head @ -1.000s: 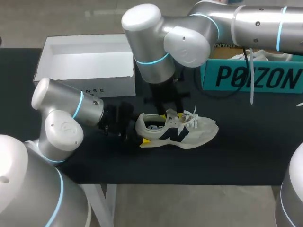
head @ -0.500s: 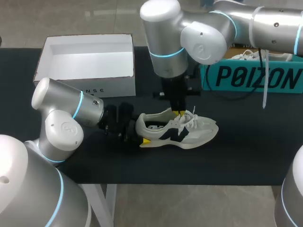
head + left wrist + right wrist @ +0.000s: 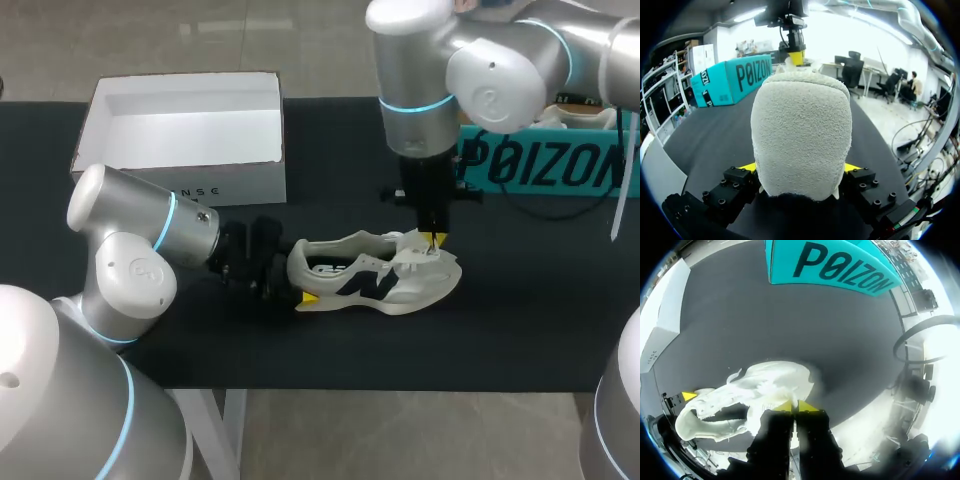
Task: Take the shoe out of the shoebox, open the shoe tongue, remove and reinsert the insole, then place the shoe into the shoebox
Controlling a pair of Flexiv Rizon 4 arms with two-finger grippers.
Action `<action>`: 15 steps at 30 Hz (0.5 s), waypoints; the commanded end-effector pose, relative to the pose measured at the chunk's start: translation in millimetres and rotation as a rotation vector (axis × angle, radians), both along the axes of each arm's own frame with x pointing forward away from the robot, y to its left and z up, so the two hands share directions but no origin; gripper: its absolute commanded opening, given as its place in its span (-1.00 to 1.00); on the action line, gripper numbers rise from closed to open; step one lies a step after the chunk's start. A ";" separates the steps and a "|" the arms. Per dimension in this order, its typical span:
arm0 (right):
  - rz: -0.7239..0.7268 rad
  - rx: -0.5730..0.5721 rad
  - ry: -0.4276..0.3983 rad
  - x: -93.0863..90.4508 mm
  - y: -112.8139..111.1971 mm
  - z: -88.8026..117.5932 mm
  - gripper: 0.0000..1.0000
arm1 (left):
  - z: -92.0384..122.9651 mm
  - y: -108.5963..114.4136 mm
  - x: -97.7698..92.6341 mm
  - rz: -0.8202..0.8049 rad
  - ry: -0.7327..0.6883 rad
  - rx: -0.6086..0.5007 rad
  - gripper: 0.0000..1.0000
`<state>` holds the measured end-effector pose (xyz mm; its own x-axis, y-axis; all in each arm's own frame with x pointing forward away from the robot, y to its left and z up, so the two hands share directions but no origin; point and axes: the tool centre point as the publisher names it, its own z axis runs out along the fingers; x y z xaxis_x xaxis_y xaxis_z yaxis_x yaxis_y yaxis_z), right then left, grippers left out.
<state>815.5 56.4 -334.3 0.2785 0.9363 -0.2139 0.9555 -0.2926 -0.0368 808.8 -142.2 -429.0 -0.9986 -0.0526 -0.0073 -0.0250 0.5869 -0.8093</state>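
On the black table (image 3: 540, 320), sneaker (image 3: 400, 285) lies crosswise, toe rightward; left gripper (image 3: 799, 169) spans wide, clamping heel (image 3: 800, 130); right gripper (image 3: 795, 406) narrowly pinches tongue (image 3: 412, 243).

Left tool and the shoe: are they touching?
Touching. The left wrist view shows the left tool clamping the shoe at its heel, yellow tips on both sides.

Shoe (image 3: 800, 135) heel hides most of left fingers (image 3: 748, 167); teal box (image 3: 560, 165) cut off; right fingers (image 3: 807, 406) maybe pinching lace, too small.
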 end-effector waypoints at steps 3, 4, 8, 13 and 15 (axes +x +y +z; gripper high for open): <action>-0.019 0.049 0.010 8.9 -11.6 -22.7 -1.00 | -1.9 -0.5 -0.3 0.001 -0.001 0.001 -1.00; -0.025 0.057 0.013 9.0 -11.3 -25.9 -1.00 | -1.9 -0.5 -0.3 0.001 -0.001 0.001 -1.00; -0.039 0.062 0.033 9.5 -12.0 -40.0 -1.00 | -1.9 -0.5 -0.3 0.001 -0.001 0.001 -1.00; -0.046 0.061 0.055 9.4 -10.9 -48.3 -1.00 | -1.9 -0.5 -0.3 0.001 -0.001 0.001 -1.00; -0.046 0.063 0.054 8.5 -9.8 -44.6 -0.80 | -1.9 -0.5 -0.3 0.001 -0.001 0.001 -1.00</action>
<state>821.0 45.8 -378.9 0.3117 0.9355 -0.1663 0.9376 -0.3312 -0.1061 809.0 -142.8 -428.7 -0.9986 -0.0525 -0.0073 -0.0249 0.5866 -0.8095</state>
